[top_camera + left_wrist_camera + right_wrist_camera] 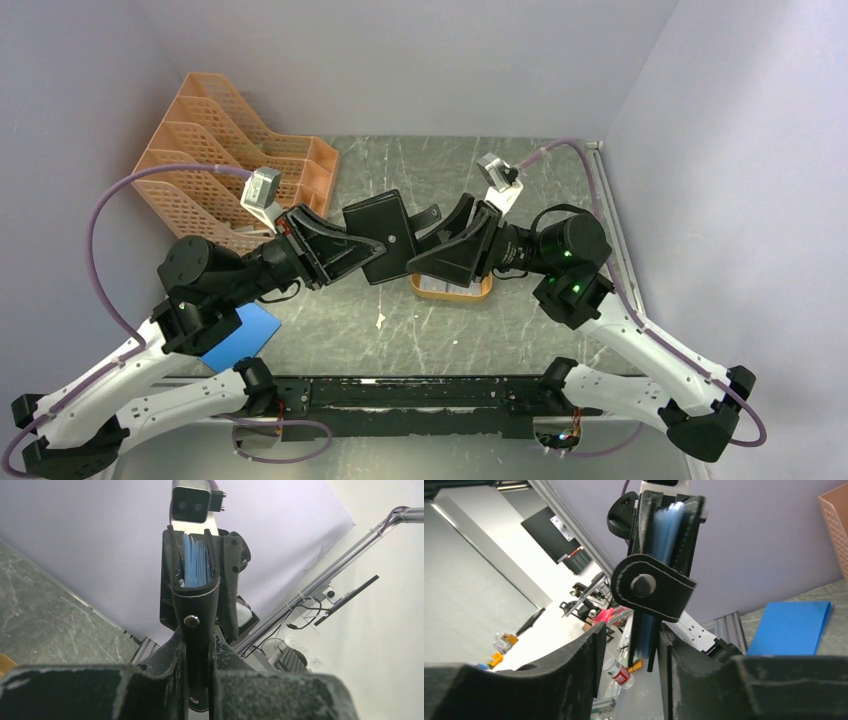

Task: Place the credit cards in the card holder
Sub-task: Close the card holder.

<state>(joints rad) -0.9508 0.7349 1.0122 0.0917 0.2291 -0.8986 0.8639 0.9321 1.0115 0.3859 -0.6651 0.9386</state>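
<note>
The card holder (385, 235), a black wallet with a snap tab, hangs in the air between the two arms. My left gripper (352, 250) is shut on its left edge; in the left wrist view that edge sits pinched between the fingers of the left gripper (200, 647). My right gripper (428, 250) straddles the other edge. In the right wrist view the holder (654, 587) rests against one finger of the right gripper (631, 637), with a gap to the other. Pale credit cards (448, 288) lie in an orange tray, half hidden by the right gripper.
The orange oval tray (485, 292) sits under the right gripper. An orange file rack (225, 150) stands at the back left. A flat blue sheet (240, 335) lies near the left arm and also shows in the right wrist view, blue sheet (791, 627).
</note>
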